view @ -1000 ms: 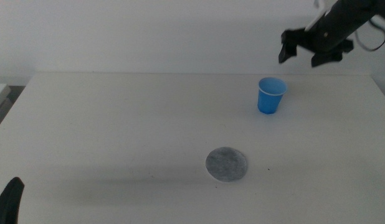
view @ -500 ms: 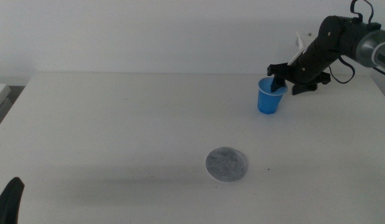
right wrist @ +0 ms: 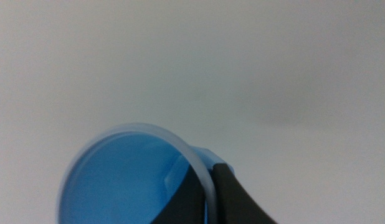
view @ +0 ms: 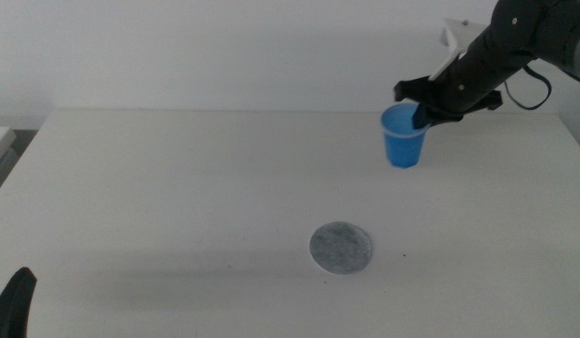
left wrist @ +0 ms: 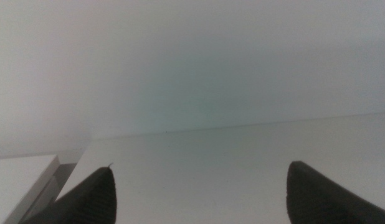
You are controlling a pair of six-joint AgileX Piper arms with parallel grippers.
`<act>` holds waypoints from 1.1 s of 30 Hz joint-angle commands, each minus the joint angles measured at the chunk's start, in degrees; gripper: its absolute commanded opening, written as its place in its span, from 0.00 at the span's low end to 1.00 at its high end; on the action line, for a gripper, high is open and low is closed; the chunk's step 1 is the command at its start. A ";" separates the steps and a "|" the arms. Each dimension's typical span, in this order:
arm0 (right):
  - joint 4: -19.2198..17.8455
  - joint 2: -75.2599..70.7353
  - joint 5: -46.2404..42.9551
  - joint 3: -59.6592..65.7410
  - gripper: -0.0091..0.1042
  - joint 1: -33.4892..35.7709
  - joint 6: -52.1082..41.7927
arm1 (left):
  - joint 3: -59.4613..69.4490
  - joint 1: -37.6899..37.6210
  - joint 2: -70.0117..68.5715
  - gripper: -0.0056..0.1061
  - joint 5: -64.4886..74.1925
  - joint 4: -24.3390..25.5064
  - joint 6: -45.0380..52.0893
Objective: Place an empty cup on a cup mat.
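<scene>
White table (view: pixel 177 188) against a plain pale wall, in the middle view. You have the cup (view: pixel 404 137) at the far right, upright and seemingly just off the surface, with the right gripper (view: pixel 423 111) pinching its rim wall, one jaw inside. The arm slants down from the upper right. The cup mat (view: pixel 341 248) lies well nearer, centre. The left gripper (view: pixel 13 302) waits at the near left corner.

Left wrist view: its jaws stand wide apart over bare table.

Right wrist view: jaws clamp the thin rim of the cup (right wrist: pixel 124 180). Judge it light, thin-walled, easily squashed or tipped; grip gently.
</scene>
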 commanded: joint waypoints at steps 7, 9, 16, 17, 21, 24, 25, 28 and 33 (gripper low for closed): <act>0.62 -12.31 -6.31 18.84 0.06 9.22 1.59 | -0.02 -0.10 -0.21 0.89 -0.31 0.01 -0.16; 0.62 -12.68 -8.67 21.74 0.06 11.30 2.03 | -0.02 -0.10 -0.21 0.89 -0.31 0.01 -0.16; 1.62 -11.96 -13.65 25.57 0.06 15.80 3.01 | -0.02 -0.10 -0.21 0.89 -0.31 0.01 -0.16; 1.62 -11.82 -13.88 25.57 0.06 16.18 3.10 | -0.02 -0.10 -0.21 0.89 -0.31 0.01 -0.16; 1.62 -10.54 -15.63 25.57 0.06 16.66 3.10 | -0.02 -0.10 -0.21 0.89 -0.31 0.01 -0.16; 1.62 -8.97 -15.88 25.57 0.06 16.66 3.10 | -0.02 -0.10 -0.21 0.89 -0.31 0.01 -0.16; 1.62 -8.36 -16.00 25.57 0.06 16.66 3.10 | -0.02 -0.10 -0.21 0.89 -0.31 0.01 -0.16; 1.50 -8.06 -16.03 25.57 0.06 16.66 3.10 | -0.02 -0.10 -0.21 0.89 -0.31 0.01 -0.16; 1.60 -8.17 -16.02 25.47 0.11 16.66 4.47 | -0.02 -0.10 -0.21 0.89 -0.31 0.01 -0.16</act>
